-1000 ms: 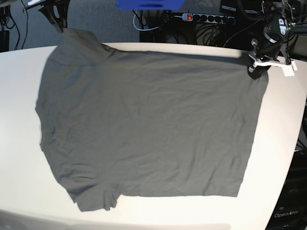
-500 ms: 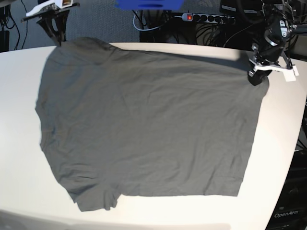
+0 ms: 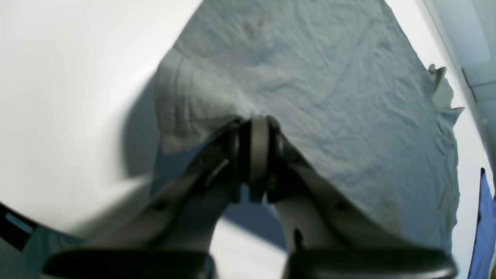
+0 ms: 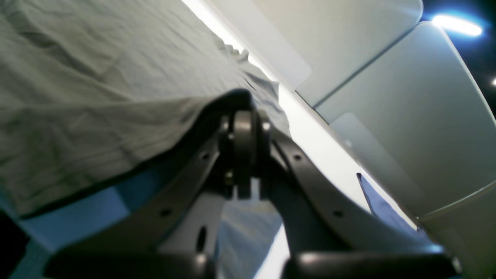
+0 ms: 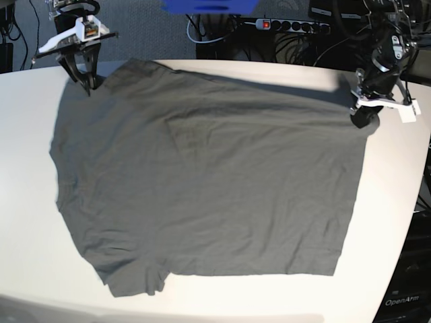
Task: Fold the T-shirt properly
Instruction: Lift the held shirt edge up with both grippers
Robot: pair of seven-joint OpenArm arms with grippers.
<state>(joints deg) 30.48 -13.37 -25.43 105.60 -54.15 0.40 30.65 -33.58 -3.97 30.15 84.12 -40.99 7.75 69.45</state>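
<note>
Charcoal T-shirt spread flat on table; left pincer and right pincer each clamp far corner.

Evenly and brightly lit from overhead in the base view, with the white table near blown out and only soft, short shadows along the far hem of the T-shirt. Curved at the edges, as through a wide lens. Blurred and soft throughout the left wrist view, with a dark shadow on the table. Washed in cold blue in the right wrist view, with a glaring lamp top right.
</note>
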